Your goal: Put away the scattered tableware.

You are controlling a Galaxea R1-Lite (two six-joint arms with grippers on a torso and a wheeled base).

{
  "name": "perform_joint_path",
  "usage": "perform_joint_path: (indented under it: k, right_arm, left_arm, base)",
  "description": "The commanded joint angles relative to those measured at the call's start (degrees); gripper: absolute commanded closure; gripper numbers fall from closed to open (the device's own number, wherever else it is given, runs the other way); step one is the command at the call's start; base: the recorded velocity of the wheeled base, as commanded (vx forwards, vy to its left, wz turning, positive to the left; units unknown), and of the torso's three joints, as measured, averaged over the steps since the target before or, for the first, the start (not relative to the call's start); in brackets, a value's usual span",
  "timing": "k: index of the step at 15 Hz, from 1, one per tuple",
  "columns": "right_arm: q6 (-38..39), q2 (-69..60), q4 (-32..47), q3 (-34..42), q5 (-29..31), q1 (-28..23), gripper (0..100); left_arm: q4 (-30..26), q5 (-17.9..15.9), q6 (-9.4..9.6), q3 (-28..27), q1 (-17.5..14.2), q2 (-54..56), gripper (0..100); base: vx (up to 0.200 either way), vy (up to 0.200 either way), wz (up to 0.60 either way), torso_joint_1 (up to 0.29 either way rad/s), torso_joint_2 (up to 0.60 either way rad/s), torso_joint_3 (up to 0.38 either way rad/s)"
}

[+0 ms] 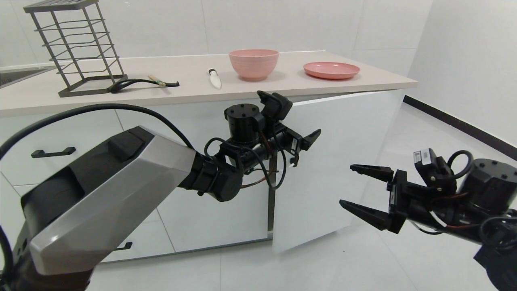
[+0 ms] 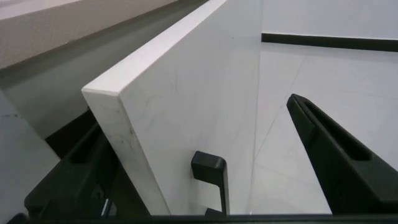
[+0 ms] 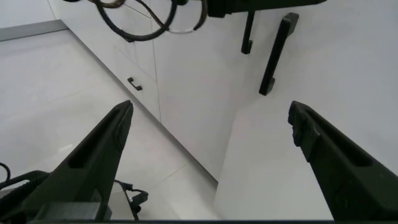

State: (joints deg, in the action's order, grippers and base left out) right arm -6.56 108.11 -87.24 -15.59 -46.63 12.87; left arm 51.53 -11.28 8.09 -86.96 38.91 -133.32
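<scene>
Standing at the counter's [image 1: 101, 101] left end, the wire rack [image 1: 74, 48] is upright near the front edge, with a sink [image 1: 20, 74] just left of it. A black utensil [image 1: 137, 83] touches the rack's base; its long axis runs left to right, along the counter's front edge, which is near. A small pale piece [image 1: 156, 80] lies against it. Bare counter separates it from the white utensil [image 1: 215, 79], whose long axis runs front to back with its dark end towards the wall. Just right of that the pink bowl [image 1: 253, 64] sits mouth up. The pink plate [image 1: 331, 70] lies flat farther right, well apart from the bowl and near the counter's right end.

Below the counter, a drawer handle [image 1: 53, 152] shows at the left. The left gripper [image 1: 307, 141] is at the free edge of the open door [image 1: 335, 161], its fingers spread wide. In the left wrist view the gripper [image 2: 193, 118] straddles that edge [image 2: 118, 118], one finger on each side and the door handle [image 2: 211, 180] between them. I cannot tell whether either finger touches the door.

The right gripper [image 1: 346, 184] hangs lower and to the right, in front of the door's face and above open floor. Its fingers are spread and hold nothing. The right wrist view shows it [image 3: 210, 107] facing the door, with the handle [image 3: 277, 53] beyond.
</scene>
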Motion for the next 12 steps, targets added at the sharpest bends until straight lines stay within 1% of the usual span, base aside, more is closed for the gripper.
perform_joint_path:
  k: [1, 3, 4, 5, 6, 7, 9, 12]
  right_arm:
    - [-0.03, -4.66, -0.04, 2.32, 0.05, 0.05, 0]
    - [-0.03, -7.38, -0.04, 4.08, -0.04, 0.31, 0]
    - [-0.03, -8.53, -0.04, 5.22, -0.04, 0.31, 0]
    - [-0.03, -8.53, -0.04, 5.22, -0.04, 0.31, 0]
    - [-0.03, -11.34, -0.04, 7.07, -0.04, 0.05, 0]
    - [-0.03, -12.57, -0.04, 7.51, -0.04, -0.04, 0]
    - [-0.12, -14.24, -0.04, 8.47, -0.04, -0.39, 0]
    - [-0.21, -15.21, -0.04, 9.0, -0.04, -0.48, 0]
  left_arm:
    - [-0.03, 0.73, -0.1, 0.3, 0.02, 0.07, 0]
    - [-0.03, 2.4, -0.54, 0.91, 0.55, 0.07, 0]
    - [0.41, 2.58, -0.54, 2.05, 0.73, 0.25, 0]
    - [0.41, 2.58, -0.54, 2.05, 0.73, 0.25, 0]
    - [2.96, 2.58, -0.54, 4.87, 1.52, 0.69, 0]
    - [4.19, 2.58, -0.54, 6.62, 1.69, 1.48, 0]
    - [5.25, 2.58, -0.54, 10.23, 2.57, 3.68, 0]
    - [5.95, 2.49, -0.62, 13.65, 3.89, 6.49, 0]
  base:
    - [0.0, 0.0, 0.0, 0.0, 0.0, 0.0]
    - [0.0, 0.0, 0.0, 0.0, 0.0, 0.0]
    - [0.0, 0.0, 0.0, 0.0, 0.0, 0.0]
    - [0.0, 0.0, 0.0, 0.0, 0.0, 0.0]
    - [0.0, 0.0, 0.0, 0.0, 0.0, 0.0]
    - [0.0, 0.0, 0.0, 0.0, 0.0, 0.0]
    - [0.0, 0.0, 0.0, 0.0, 0.0, 0.0]
    - [0.0, 0.0, 0.0, 0.0, 0.0, 0.0]
